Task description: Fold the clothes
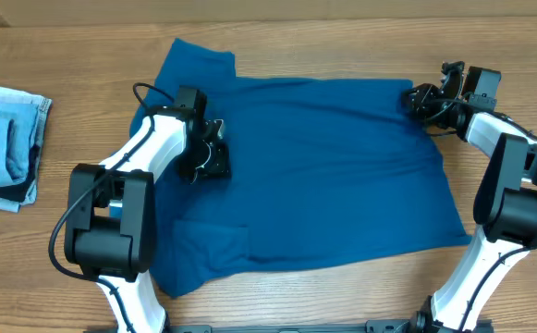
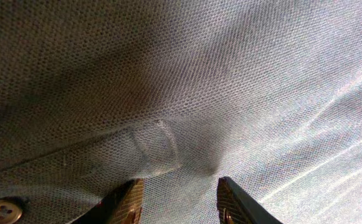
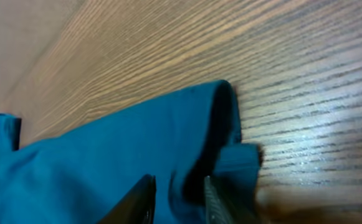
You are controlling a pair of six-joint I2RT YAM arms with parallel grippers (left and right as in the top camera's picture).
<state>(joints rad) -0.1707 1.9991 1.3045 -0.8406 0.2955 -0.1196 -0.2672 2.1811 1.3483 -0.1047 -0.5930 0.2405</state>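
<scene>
wooden table, teal shirt mostly flat across it, folding looks barely begun.
left gripper sits part open over cloth by the placket; right gripper straddles the far corner, can't tell if clamped.

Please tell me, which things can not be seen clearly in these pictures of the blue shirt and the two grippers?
Left gripper: left wrist view, bottom edge cuts its fingers; the grip on the deep teal-blue soft fabric shirt is unclear.
Right gripper: right wrist view, same edge cut; grip unclear.
Pale blue folded denim stack: overhead view, left edge cuts it.
</scene>
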